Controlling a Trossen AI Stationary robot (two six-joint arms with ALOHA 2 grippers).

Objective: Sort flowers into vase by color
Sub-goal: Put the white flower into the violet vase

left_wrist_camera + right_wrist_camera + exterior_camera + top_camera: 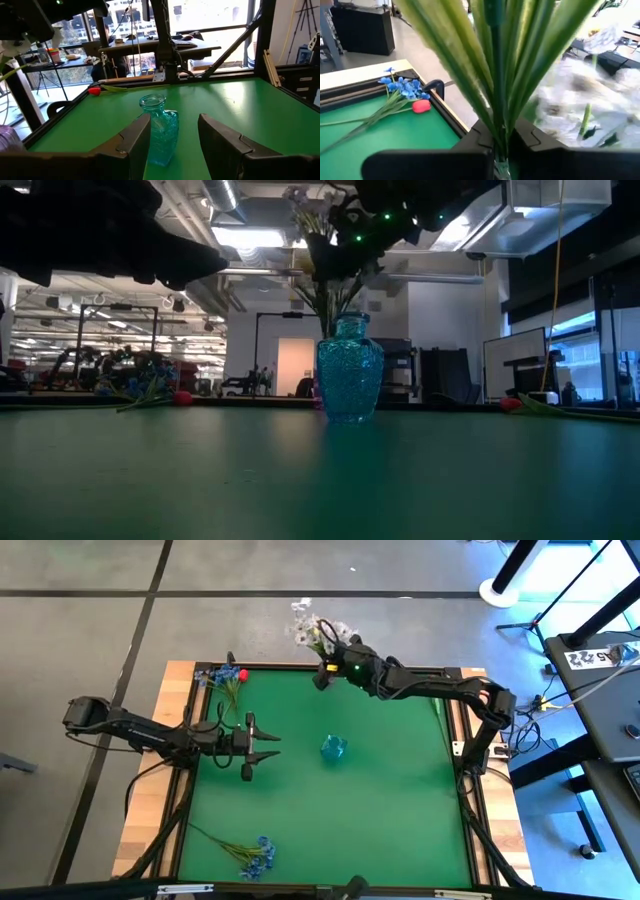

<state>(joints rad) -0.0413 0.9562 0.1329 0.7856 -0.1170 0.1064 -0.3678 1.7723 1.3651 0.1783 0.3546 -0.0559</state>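
A blue glass vase (334, 748) (349, 370) (160, 127) stands upright on the green mat, near its middle. My right gripper (325, 668) (501, 150) hovers over the table's far edge, shut on a bunch of white small-blossom flowers (310, 632) (318, 225). My left gripper (270, 745) (174, 120) is open, left of the vase and pointing at it without touching it. Blue flowers with a red bud (226, 677) (405, 91) lie in the far left corner. More blue flowers (256, 856) lie by the near edge. A red bud on a green stem (95, 91) (510, 404) lies at the right side. My right gripper pinches the bunch's gathered green stems (496, 131) between its two fingers. Stems and leaves fan out beyond the fingers to the white blossoms (580, 100). The bunch is lifted clear of the table, its blossoms out past the far edge.
A black frame and wooden border (176, 700) run around the green mat (380, 810). Open mat lies right of and nearer than the vase. Desks, stands and cables fill the room beyond the table.
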